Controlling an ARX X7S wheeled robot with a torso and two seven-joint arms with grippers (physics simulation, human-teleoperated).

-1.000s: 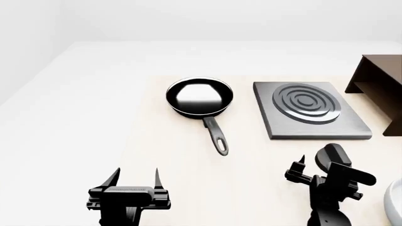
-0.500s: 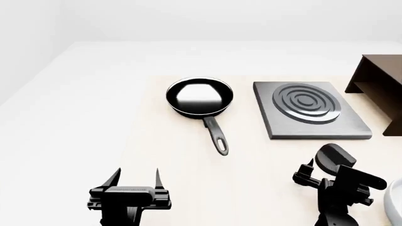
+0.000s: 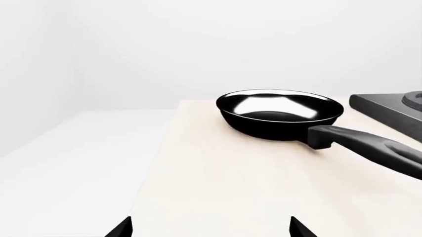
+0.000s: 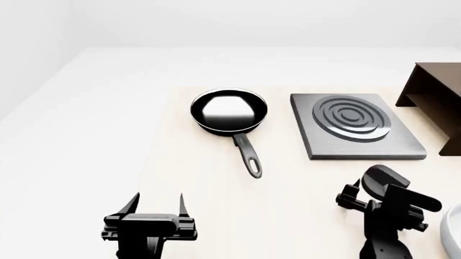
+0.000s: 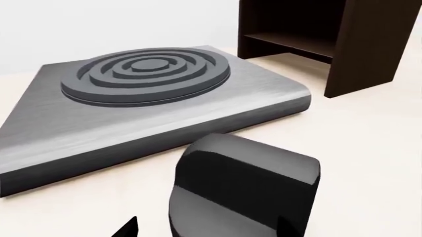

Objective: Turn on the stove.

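**Right arm settling at the stove knob**

- Stove (image 4: 354,126): lying flat toward the desk's right edge, beside the frying pan (image 4: 229,111); its knob (image 4: 381,178) is sitting near the front edge, apart from the slab.
- Right gripper (image 4: 357,195): easing closer to the knob over the last second, now barely shifting; whether its jaws are closing on the knob cannot be told.
- Left gripper (image 4: 155,204): hanging spread wide, holding nothing, unmoved.
- Task: turning already begun, by the look of it.
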